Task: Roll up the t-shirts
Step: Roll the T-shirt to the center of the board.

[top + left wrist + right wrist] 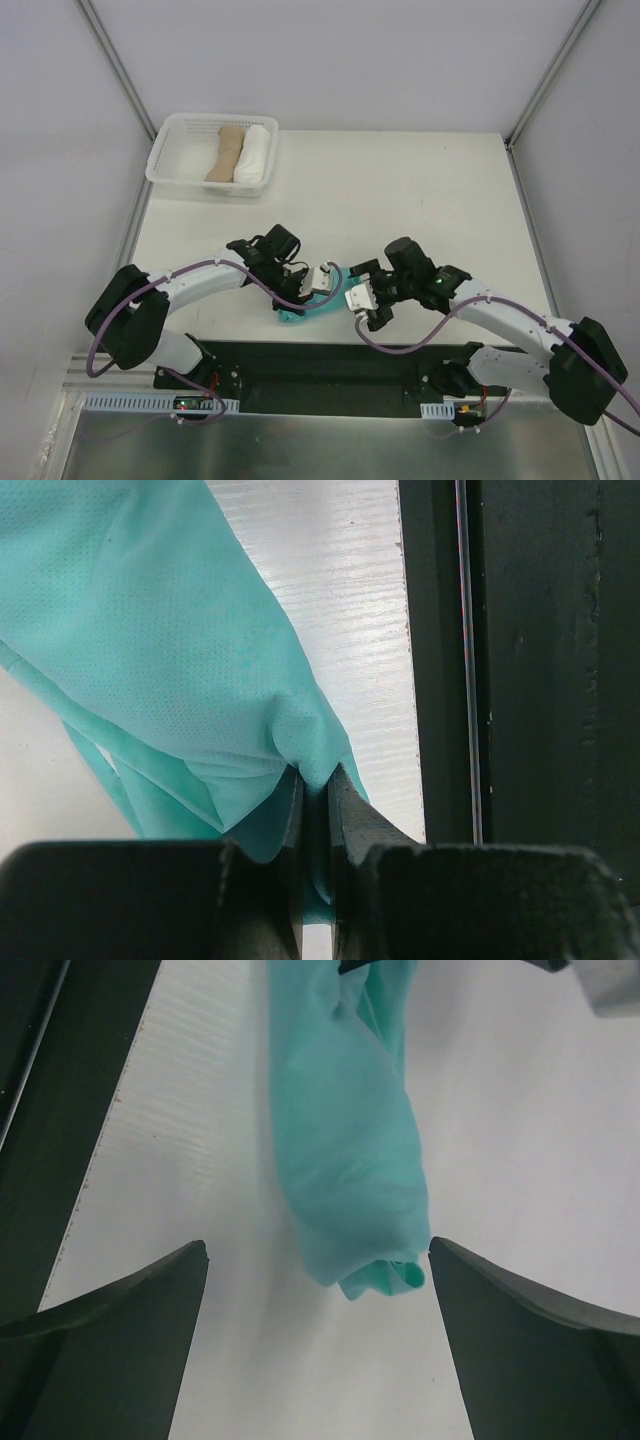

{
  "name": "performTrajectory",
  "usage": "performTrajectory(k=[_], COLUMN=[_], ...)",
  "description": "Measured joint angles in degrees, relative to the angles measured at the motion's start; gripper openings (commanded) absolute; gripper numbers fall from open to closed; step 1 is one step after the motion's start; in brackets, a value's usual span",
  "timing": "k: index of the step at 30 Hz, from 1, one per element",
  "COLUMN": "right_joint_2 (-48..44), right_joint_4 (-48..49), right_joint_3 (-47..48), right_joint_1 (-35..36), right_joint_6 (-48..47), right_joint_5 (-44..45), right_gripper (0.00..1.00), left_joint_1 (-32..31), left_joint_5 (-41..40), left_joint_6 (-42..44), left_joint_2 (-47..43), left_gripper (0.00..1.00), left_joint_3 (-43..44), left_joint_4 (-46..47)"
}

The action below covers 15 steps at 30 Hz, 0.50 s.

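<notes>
White rectangular table top (420, 190): under both claws and stretching far ahead of them. Black mounting strip (300, 365) along the near edge: just behind the left claw (308, 293) and the right claw (358, 296); same mounting strip (520, 680) seen in the left wrist view, to the right of the fingertips. White slotted plastic basket (172, 165): well ahead of the left claw and off to its left, at the far left corner of the table top. Soft teal-green cloth t-shirt (318, 308): bunched into a loose, partly rolled length on the table top between the two claws, close to the mounting strip. Tan cloth roll (225, 155) and white cloth roll (255, 152): side by side in the basket, touching each other, well apart from both claws. Left claw (316, 785): closed down to a narrow slit, pinching a fold of the t-shirt (160, 630) at the fingertips, remaining cloth spreading up and to the left. Right claw (318, 1280): spread wide, gripping nothing; rolled end of the t-shirt (345, 1160) lying between the two dark fingers (130, 1330), just beside the right-hand one, contact there not possible to tell.
</notes>
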Motion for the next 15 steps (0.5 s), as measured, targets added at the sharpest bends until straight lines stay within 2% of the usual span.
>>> performTrajectory(k=[9,15], right_joint_2=[10.58,14.93], right_joint_4=[6.95,13.14], right_joint_3=[0.00,-0.22], right_joint_1=[3.10,5.92], right_joint_6=[-3.19,-3.21], right_joint_5=[-0.57,2.01], right_gripper=[0.96,0.99], left_joint_1=[0.33,0.39], left_joint_5=[0.26,0.48], left_joint_6=[-0.02,0.00], left_joint_2=[0.00,0.00], left_gripper=[0.00,0.00], left_joint_3=[0.00,0.00], left_joint_4=[-0.35,-0.94])
